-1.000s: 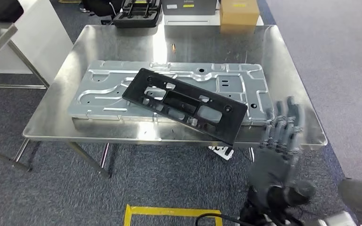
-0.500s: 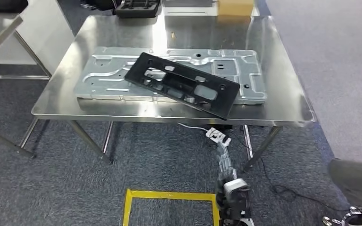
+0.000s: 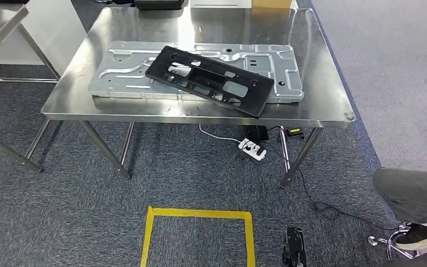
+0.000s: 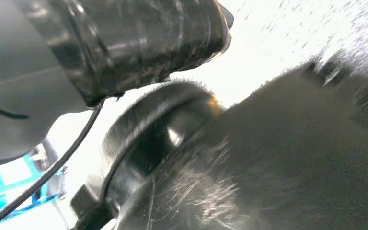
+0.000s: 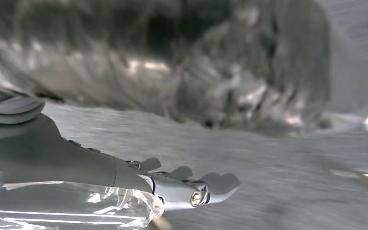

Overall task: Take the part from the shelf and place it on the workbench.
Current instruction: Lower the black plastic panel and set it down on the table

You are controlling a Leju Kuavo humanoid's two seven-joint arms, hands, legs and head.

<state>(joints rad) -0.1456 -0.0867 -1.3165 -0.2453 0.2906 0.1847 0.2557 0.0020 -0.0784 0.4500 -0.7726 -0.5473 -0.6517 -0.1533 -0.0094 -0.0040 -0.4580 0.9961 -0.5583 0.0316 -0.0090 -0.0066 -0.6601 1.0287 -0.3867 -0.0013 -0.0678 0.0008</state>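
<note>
Since a second ago my right hand (image 5: 165,186) has dropped from beside the table's near right edge to down at my side, and the head camera has pulled back, so the whole scene sits further off; the part looks unmoved on the table. In the right wrist view the right hand hangs above grey carpet with its fingers (image 5: 218,183) stretched out, nothing in them. The left wrist view is all motion blur, so I can't tell the left hand's state. On the carpet nearest me is a square outline of yellow floor tape (image 3: 200,213). To the right is a seated person's leg in grey trousers with a dark shoe (image 3: 414,192). Further on, a white power strip (image 3: 252,149) lies on the floor under the table, cable attached. Then the stainless steel workbench table (image 3: 200,114). On it, the flat black plastic frame part with cut-outs (image 3: 208,69) lies diagonally across a large stamped silver sheet-metal panel (image 3: 122,72), the part's near right corner reaching past the panel's near edge. Off to the far left is the corner of a second steel table (image 3: 0,22).
</note>
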